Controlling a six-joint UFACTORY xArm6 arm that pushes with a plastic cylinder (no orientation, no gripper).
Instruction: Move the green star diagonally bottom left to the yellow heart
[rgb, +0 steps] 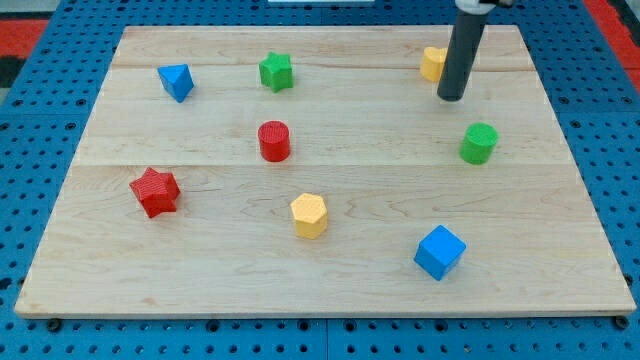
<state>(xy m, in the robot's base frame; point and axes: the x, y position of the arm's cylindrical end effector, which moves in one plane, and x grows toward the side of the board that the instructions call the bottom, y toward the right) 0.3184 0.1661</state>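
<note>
The green star (276, 71) sits near the view's top, left of centre, on the wooden board (320, 270). The yellow heart (433, 63) is at the view's top right, partly hidden behind my rod. My tip (451, 98) rests on the board just below and right of the yellow heart, far to the right of the green star.
A blue triangular block (176, 81) lies at the top left. A red cylinder (274, 141) is near the centre. A red star (154, 192) is at the left. A yellow hexagon (309, 215), a blue cube (440, 252) and a green cylinder (479, 143) lie lower and right.
</note>
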